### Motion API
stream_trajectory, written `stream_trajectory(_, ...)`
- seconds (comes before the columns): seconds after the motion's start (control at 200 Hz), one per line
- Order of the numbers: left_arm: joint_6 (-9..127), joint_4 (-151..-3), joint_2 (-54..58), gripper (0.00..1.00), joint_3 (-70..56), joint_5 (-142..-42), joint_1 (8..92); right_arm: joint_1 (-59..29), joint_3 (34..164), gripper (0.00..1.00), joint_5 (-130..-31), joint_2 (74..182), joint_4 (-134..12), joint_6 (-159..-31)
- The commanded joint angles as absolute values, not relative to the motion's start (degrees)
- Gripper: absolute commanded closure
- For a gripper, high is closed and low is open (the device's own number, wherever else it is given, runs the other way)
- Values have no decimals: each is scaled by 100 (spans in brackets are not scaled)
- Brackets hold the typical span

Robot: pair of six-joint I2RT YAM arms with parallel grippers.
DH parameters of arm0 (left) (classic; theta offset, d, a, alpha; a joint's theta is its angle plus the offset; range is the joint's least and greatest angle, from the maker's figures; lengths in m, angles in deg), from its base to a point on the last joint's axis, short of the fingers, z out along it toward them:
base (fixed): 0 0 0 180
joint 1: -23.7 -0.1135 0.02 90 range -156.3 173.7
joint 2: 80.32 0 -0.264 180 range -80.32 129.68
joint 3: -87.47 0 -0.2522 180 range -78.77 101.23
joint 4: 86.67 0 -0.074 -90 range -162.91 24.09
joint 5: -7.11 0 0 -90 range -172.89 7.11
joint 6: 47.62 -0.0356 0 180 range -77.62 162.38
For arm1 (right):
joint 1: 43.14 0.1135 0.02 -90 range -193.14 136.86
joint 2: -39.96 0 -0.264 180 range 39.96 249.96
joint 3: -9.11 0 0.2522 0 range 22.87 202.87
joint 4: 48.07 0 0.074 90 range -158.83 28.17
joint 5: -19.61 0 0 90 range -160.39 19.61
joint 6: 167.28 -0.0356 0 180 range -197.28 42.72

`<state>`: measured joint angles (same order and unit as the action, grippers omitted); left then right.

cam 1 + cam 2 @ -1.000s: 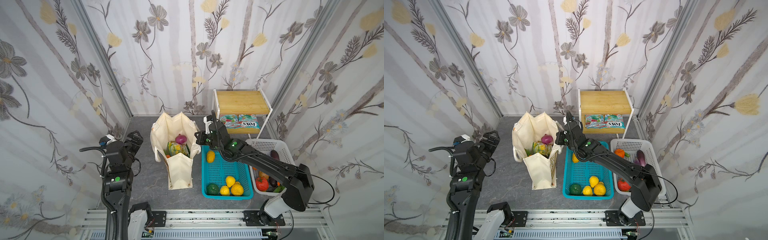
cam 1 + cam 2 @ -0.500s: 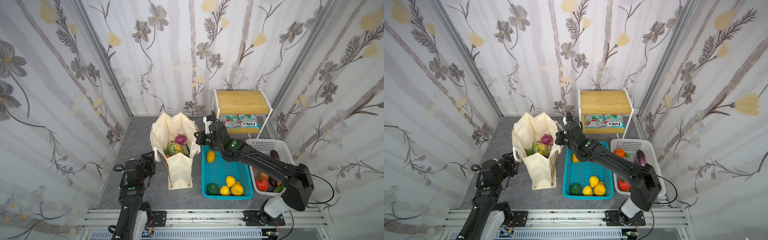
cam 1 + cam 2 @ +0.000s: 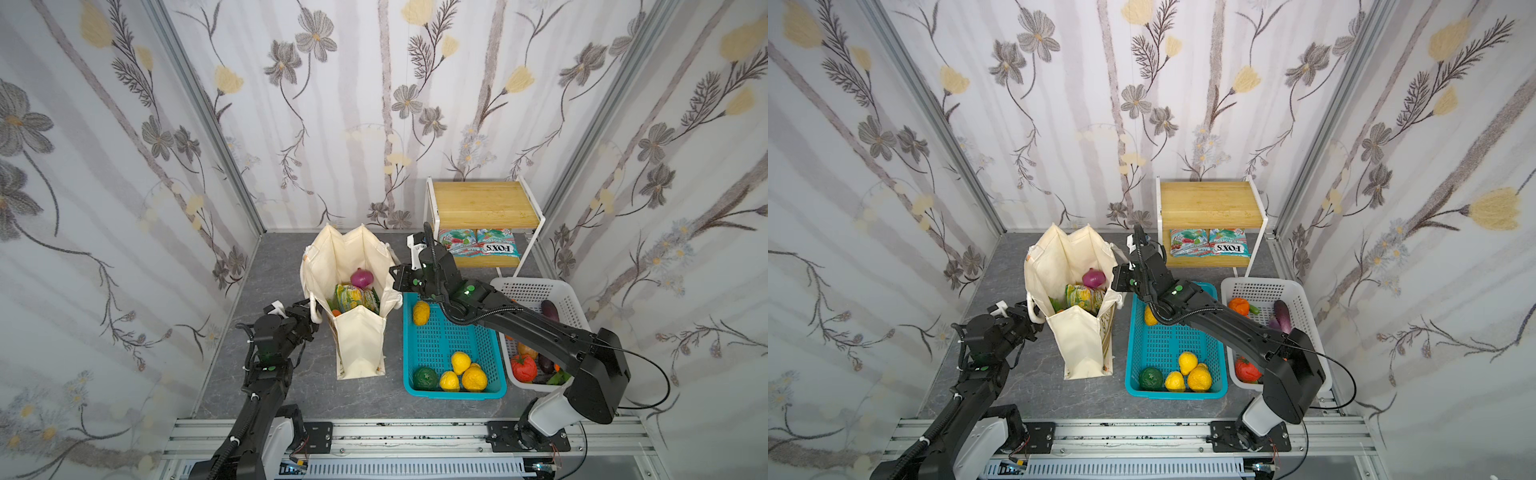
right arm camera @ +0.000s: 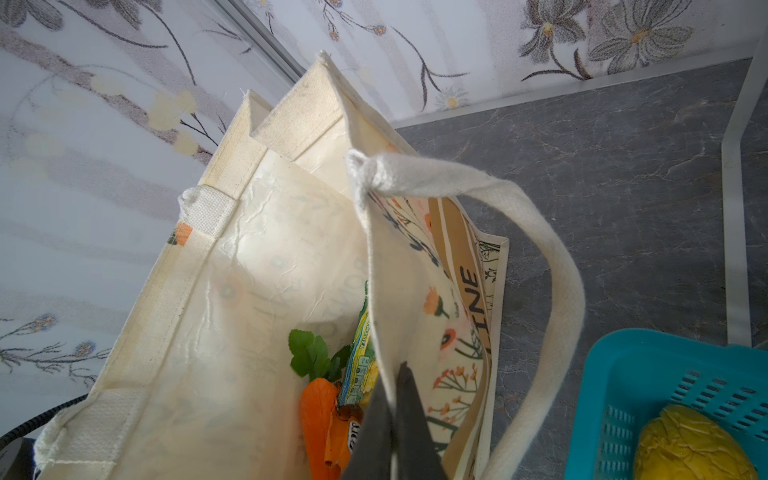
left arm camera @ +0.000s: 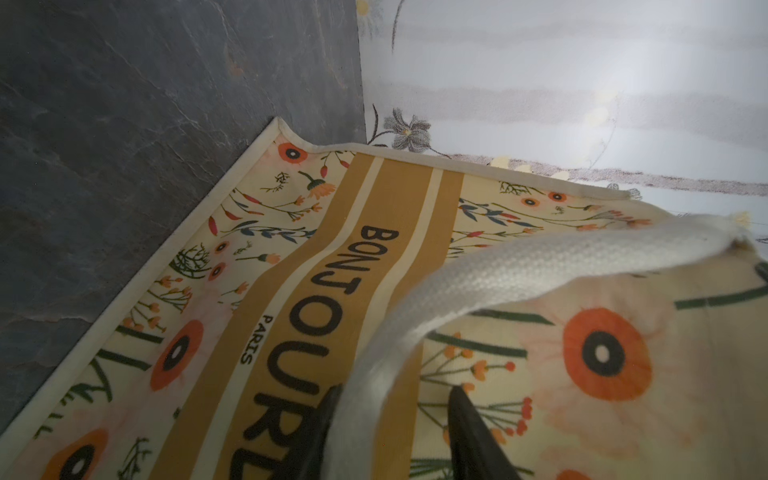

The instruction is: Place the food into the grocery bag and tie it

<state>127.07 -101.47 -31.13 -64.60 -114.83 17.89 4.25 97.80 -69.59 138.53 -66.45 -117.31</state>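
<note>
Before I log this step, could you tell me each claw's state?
Left claw: open around the white handle.
Right claw: closed on the grocery bag's rim.

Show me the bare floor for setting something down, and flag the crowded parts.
Bare: the back-left floor, between grocery bag and side wall; also the strip before the rail, in front of bag and teal basket. Crowded: teal basket, white basket and shelf pack the right, under the right arm.
</note>
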Motion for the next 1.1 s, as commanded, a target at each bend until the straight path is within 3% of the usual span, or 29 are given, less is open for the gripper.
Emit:
stream_trajectory(0.0, 12776, -10772, -3174, 100, -6298, -11783, 1696, 432, 9766, 100, -7016, 13825, -6752, -11750)
stream_trajectory(0.055, 12591, -10410, -3336, 100, -6169, -11695, 1512, 432, 9766, 100, -7020, 13824, -6758, -11744)
stream_trajectory(0.145, 11289, -8366, -3700, 100, -5333, -10992, 1249, 427, 9771, 100, -7021, 13824, -6772, -11745)
stream_trajectory(0.24, 10236, -7212, -3839, 100, -4545, -10371, 1157, 431, 9773, 100, -7009, 13823, -6796, -11741)
stream_trajectory(0.5, 8460, -5835, -3788, 100, -3008, -9247, 1178, 432, 9825, 100, -7056, 13893, -6783, -11713)
stream_trajectory(0.575, 8199, -5724, -3775, 100, -2787, -9216, 1207, 432, 9844, 91, -7070, 13890, -6789, -11681)
stream_trajectory(0.719, 8010, -5588, -3726, 100, -2519, -9126, 1218, 432, 9660, 45, -7181, 13577, -6438, -11462)
stream_trajectory(0.759, 7992, -5586, -3722, 100, -2500, -9092, 1218, 432, 9461, 25, -7193, 13376, -6158, -11427)
stream_trajectory(0.794, 7983, -5586, -3725, 100, -2499, -9066, 1218, 432, 9227, 2, -7062, 13184, -5885, -11461)
stream_trajectory(0.944, 8008, -5586, -3738, 100, -2566, -9089, 1227, 432, 7908, 0, -6371, 12072, -4351, -11733)
stream_trajectory(1.094, 8026, -5587, -3763, 100, -2635, -9093, 1250, -4, 7254, 0, -6006, 11727, -4117, -12685)
